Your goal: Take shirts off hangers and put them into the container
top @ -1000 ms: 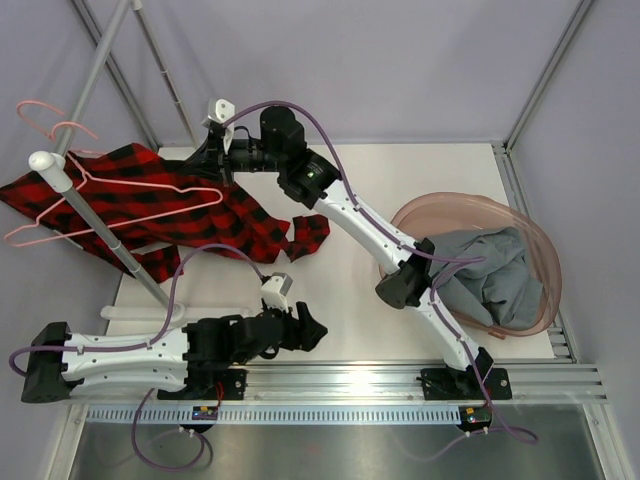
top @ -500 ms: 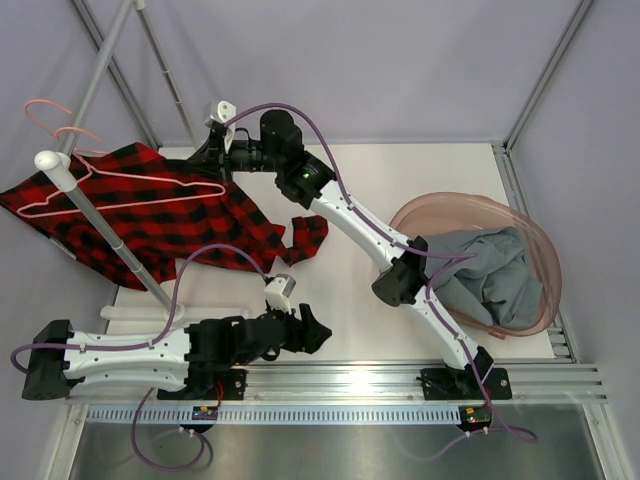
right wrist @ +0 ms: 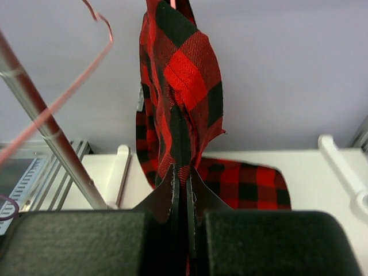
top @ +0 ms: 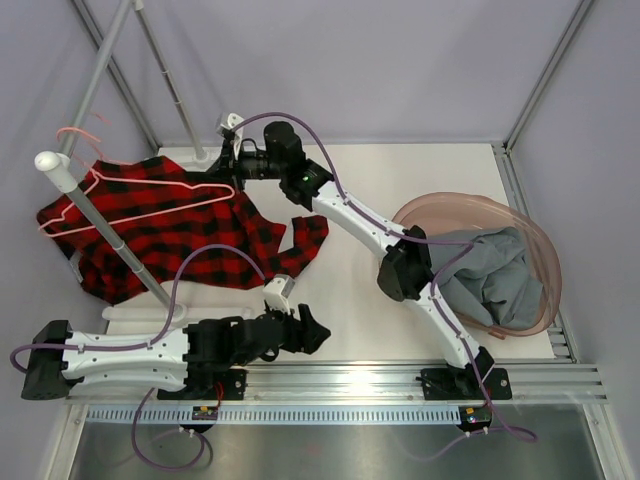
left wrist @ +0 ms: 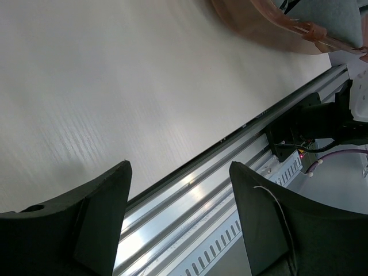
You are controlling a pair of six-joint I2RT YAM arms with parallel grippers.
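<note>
Top external: the plaid shirt (top: 180,235) hangs at nine o'clock, draped on a pink hanger (top: 150,195) beside the slanted pole (top: 100,225), with its lower part spilling onto the table (top: 340,290). The right gripper (top: 232,160) sits at ten o'clock, at the shirt's far edge. The grey shirt (top: 495,270) lies in the tub (top: 470,203) at three o'clock. The left gripper (top: 305,330) rests near six o'clock, apart from any cloth.

Left wrist: the left jaws stand wide apart with nothing between them, over bare table and the frame rail (left wrist: 201,190). The tub's rim shows at one o'clock.

Right wrist: the right jaws are pinched tight on a fold of plaid, which rises toward twelve o'clock. Hanger wire crosses at ten o'clock, beside the pole.

The flannel looks soft, light and limp, so it should sag and drag rather than slide as one piece. The springy wire may snag a sleeve or the collar. A hold near the collar or shoulder seam, where the cloth is doubled, would likely free it more cleanly than a hem.
</note>
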